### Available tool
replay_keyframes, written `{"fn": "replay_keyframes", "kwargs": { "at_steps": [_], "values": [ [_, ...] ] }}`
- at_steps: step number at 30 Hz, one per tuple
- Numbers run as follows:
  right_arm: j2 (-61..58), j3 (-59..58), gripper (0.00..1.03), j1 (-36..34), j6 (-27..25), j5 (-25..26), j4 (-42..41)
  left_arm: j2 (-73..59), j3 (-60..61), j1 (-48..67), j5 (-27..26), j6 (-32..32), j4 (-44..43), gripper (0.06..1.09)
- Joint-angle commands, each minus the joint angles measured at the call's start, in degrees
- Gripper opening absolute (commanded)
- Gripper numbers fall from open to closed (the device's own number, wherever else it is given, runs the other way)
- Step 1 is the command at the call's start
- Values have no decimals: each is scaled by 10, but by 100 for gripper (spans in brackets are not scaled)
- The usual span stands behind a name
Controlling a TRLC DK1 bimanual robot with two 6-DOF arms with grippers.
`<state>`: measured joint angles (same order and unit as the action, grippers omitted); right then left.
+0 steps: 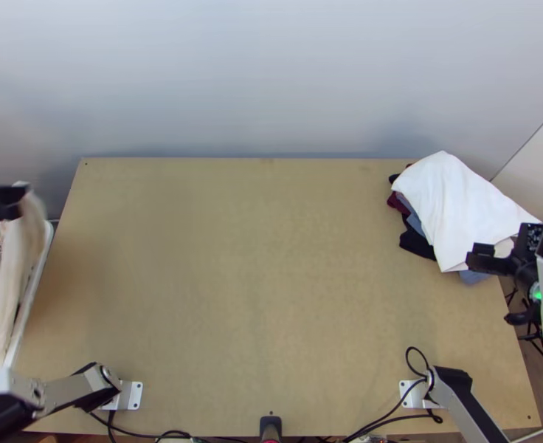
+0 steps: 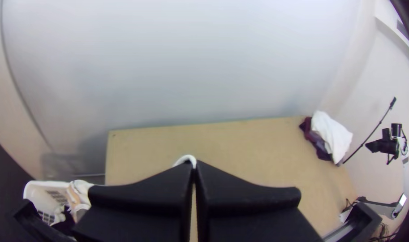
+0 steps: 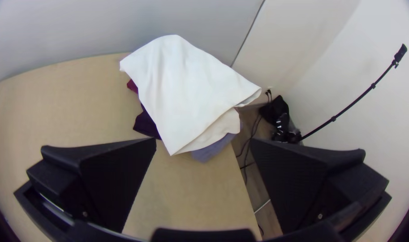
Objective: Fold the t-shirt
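Observation:
At the top view's left edge my left gripper (image 1: 22, 199) is over the laundry basket, shut on a cream cloth (image 1: 12, 284), perhaps the t-shirt, which hangs down long and bunched. In the left wrist view the fingers of my left gripper (image 2: 194, 166) meet, with a bit of white cloth (image 2: 185, 158) at their tips. My right gripper (image 1: 502, 249) stands open beside the clothes pile on the right; in the right wrist view the two fingers of my right gripper (image 3: 203, 145) are wide apart with nothing gripped, near the pile's white top cloth (image 3: 182, 89).
A white basket (image 1: 35, 284) with more clothes stands off the table's left edge. On the back right of the wooden table (image 1: 257, 280) lies a pile with a white cloth (image 1: 456, 207) over dark, maroon and blue ones. Cables (image 1: 389, 412) run along the near edge.

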<state>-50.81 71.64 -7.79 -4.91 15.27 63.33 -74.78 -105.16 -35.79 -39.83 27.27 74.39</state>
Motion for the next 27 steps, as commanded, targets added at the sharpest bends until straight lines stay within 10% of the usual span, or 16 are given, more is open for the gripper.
{"fn": "replay_keyframes", "kwargs": {
  "at_steps": [1, 9, 27],
  "values": [
    [38, -13, 98, -26, 0, 0, 23, 33, -38, 296, 62, -172, -53, 10],
    [89, -33, 98, -68, 0, -1, 58, 17, -10, 662, 215, -291, -159, 10],
    [153, -62, 98, -147, 6, -1, 83, -201, -47, 1037, 267, -320, -248, 21]
  ]
}}
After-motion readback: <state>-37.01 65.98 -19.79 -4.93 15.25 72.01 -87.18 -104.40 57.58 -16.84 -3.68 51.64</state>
